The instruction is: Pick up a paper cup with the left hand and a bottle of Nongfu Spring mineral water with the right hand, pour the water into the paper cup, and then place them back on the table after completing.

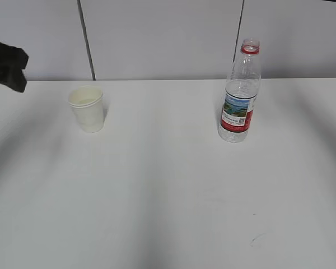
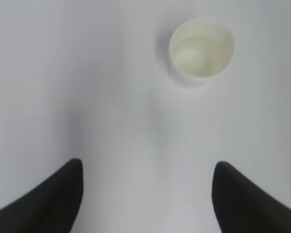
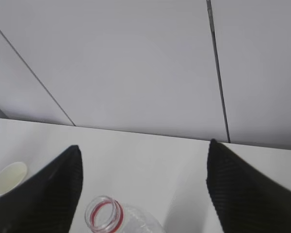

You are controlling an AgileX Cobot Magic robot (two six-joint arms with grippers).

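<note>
A white paper cup [image 1: 87, 108] stands upright on the white table [image 1: 168, 196], left of centre. From above, the left wrist view shows the cup [image 2: 201, 48] well ahead of my left gripper [image 2: 147, 164], which is open with nothing between its black fingers [image 2: 48, 199]. A dark part of the left arm [image 1: 5, 61] shows at the far left edge. The clear Nongfu Spring bottle [image 1: 241, 95], uncapped, with a red neck ring and red-banded label, stands on the right. My right gripper [image 3: 144, 145] hangs open above the bottle's mouth [image 3: 104, 216], not touching it. The cup [image 3: 8, 177] appears at that view's left.
A pale panelled wall [image 1: 168, 33] with dark seams runs along the table's far edge. Bare tabletop lies between cup and bottle and across the whole front.
</note>
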